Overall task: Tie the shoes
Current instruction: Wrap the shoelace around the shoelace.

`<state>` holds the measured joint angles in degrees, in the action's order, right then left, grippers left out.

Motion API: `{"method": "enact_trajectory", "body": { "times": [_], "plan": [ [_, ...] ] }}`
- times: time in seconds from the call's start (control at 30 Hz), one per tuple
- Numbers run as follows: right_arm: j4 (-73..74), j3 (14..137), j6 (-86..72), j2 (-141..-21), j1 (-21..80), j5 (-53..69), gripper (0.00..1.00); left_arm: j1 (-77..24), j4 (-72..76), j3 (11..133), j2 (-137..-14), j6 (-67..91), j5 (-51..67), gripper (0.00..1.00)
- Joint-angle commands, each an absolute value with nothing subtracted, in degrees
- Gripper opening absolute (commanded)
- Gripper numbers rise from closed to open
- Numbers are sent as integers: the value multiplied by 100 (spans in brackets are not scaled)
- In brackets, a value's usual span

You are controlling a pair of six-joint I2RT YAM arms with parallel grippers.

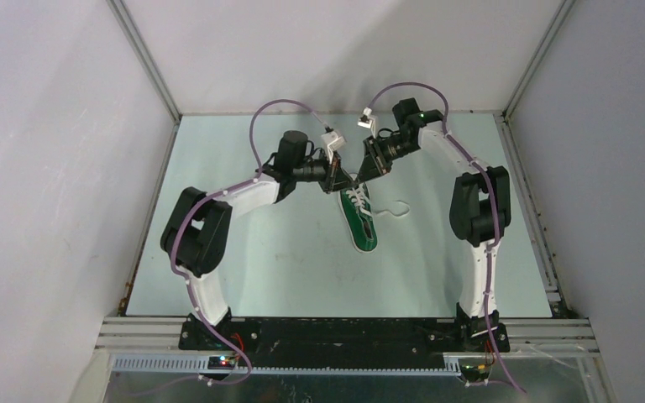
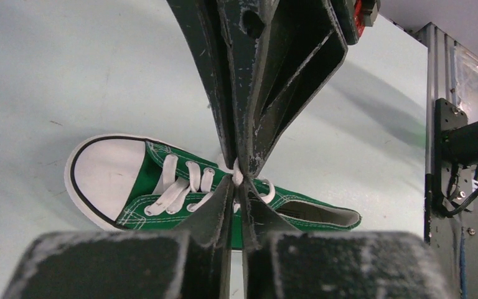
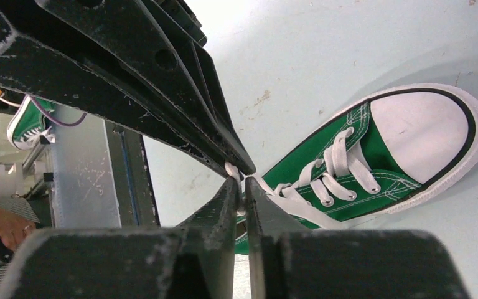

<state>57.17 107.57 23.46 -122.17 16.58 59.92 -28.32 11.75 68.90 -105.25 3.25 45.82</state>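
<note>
The green sneaker [image 1: 361,222] lies mid-table with its laced part under both grippers. Its white toe cap [image 2: 107,174] and white laces [image 2: 169,187] show in the left wrist view, and the sneaker also shows in the right wrist view [image 3: 383,156]. My left gripper [image 1: 339,180] and right gripper [image 1: 358,178] meet tip to tip just above the eyelets. My left gripper [image 2: 237,185] is shut on a bit of white lace. My right gripper [image 3: 241,185] is shut on white lace at almost the same spot. One loose lace end [image 1: 395,209] trails to the right of the sneaker.
Aluminium frame rails [image 1: 527,193] and grey walls bound the pale green table [image 1: 243,252]. Beyond the rail, the right wrist view shows a second green shoe [image 3: 28,123] and a person's hand [image 3: 0,227].
</note>
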Motion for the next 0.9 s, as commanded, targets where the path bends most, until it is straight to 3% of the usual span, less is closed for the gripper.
{"method": "enact_trajectory", "body": {
  "times": [0.0, 0.1, 0.23, 0.47, 0.87],
  "plan": [
    [5612, 10888, 2167, -12273, 1687, 6209, 6, -2795, 1426, 6924, -10509, 422, 4625, 17],
    [5060, 10654, 1200, -12206, 1630, 6265, 0, -2791, 1710, 6791, -10496, 639, 4388, 33],
    [3833, 10065, -706, -12128, 1459, 6389, 0, -2746, 3084, 6202, -10496, 1401, 4158, 41],
    [3285, 9515, -1662, -12071, 1402, 6339, 0, -2857, 4064, 6097, -10748, 2247, 3999, 44],
    [2770, 9226, -2448, -11737, 1336, 6395, 0, -3155, 3561, 6038, -10542, 2150, 3285, 49]
  ]
}}
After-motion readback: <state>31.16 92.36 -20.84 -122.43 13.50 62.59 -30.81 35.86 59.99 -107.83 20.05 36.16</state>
